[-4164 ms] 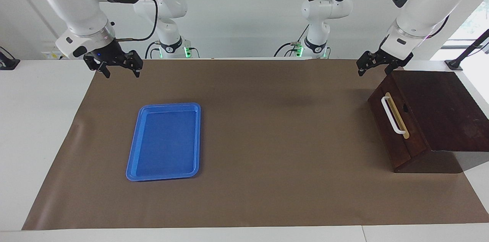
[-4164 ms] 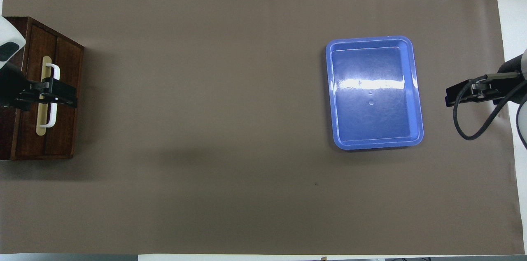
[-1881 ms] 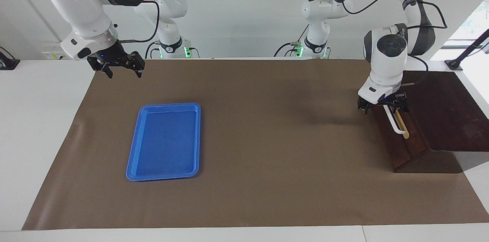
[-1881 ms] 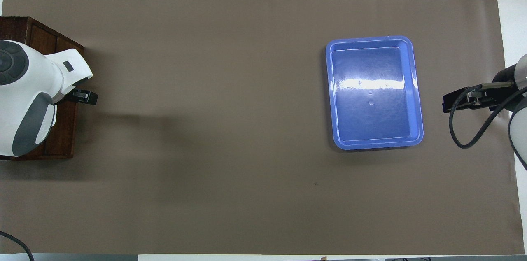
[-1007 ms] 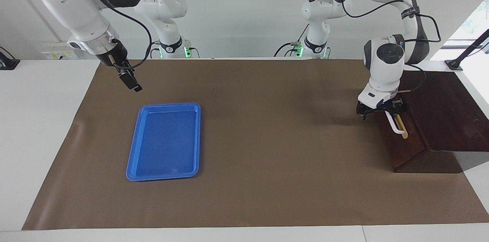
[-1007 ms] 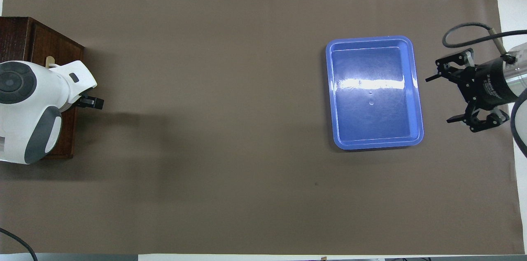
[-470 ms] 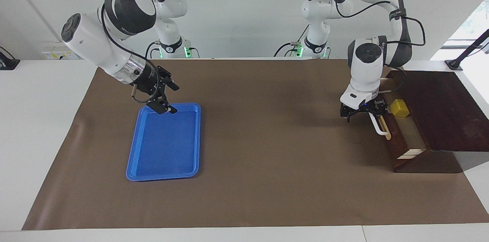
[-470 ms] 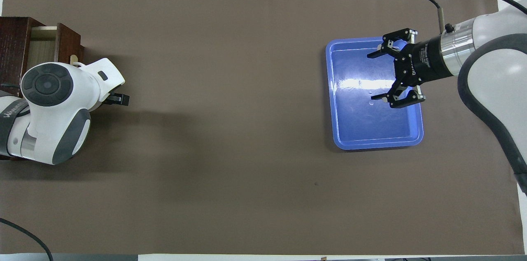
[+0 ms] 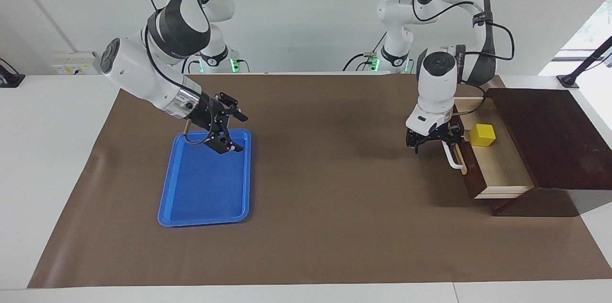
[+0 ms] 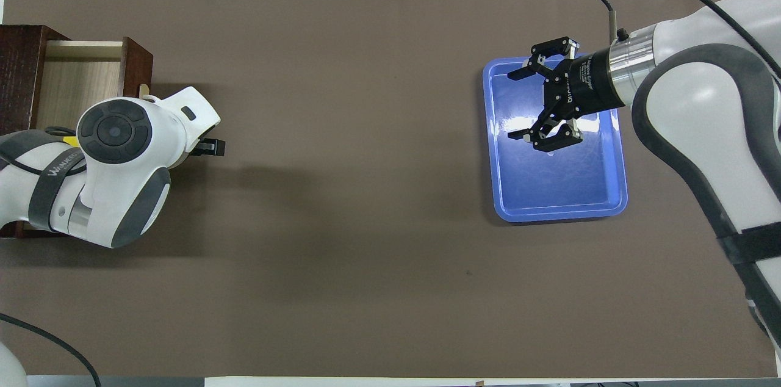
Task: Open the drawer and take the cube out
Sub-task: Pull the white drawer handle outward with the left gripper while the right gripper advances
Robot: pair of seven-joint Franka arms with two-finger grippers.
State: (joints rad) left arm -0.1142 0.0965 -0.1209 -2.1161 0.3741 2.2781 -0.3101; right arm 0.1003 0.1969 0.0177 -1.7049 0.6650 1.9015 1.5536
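Compared with half a second ago, the drawer (image 9: 497, 169) stands further out of the flat-topped box (image 9: 550, 140), so that more of its pale wood floor shows. The left end effector (image 9: 437, 143) has travelled with it toward the middle of the surface (image 9: 334, 226); its fingers are open at the white bar handle (image 9: 453, 157) of the drawer front. The cube (image 9: 482, 135) now sits fully in the open, resting on the drawer floor about midway along the drawer front, just beside it. In the overhead view the left arm covers nearly all of it.

The right end effector (image 9: 228, 131) has also moved: it has crossed further toward the left arm's end and hangs over the blue tray (image 9: 191, 207), above the part of the tray farther from the robots, with its fingers spread wide and nothing between them.

By count: one drawer, one box, one yellow cube, one blue tray, one brown mat (image 10: 366, 222) covering the surface, and two arms, each with one end effector.
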